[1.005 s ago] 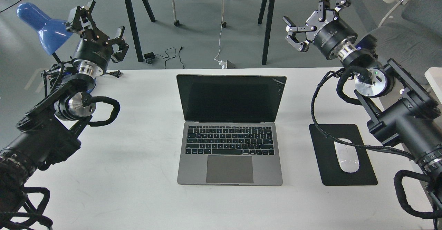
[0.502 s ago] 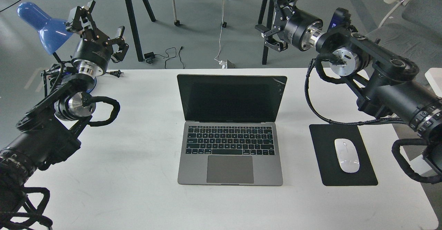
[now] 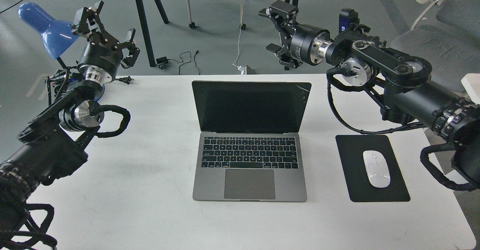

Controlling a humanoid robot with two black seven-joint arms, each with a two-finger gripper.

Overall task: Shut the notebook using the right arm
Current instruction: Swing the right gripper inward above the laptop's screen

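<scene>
The notebook (image 3: pixel 250 141) sits open in the middle of the white bench (image 3: pixel 150 205), its base flat and its dark screen (image 3: pixel 250 106) standing up and leaning a little away from the robot. The step in hand looks like the approach: the right end effector (image 3: pixel 275 30) hangs above and behind the screen's upper right corner, clear of it and touching nothing, with its fingers apart and empty. The left end effector (image 3: pixel 107 26) is raised well off to the far left, beside a blue lamp (image 3: pixel 43 26), fingers likewise apart, and seems to have no part in this. By my reading nothing of the closing itself is yet done (the lid is at full working angle). The next move calls for bringing the right end effector down behind the lid's top edge, then pushing toward the robot and downward, following the hinge's arc so the lid folds onto the keyboard (image 3: pixel 249 152) without sliding the base. To the right, a mouse (image 3: pixel 376 168) lies on its black pad (image 3: pixel 350 182), well clear of that path.
</scene>
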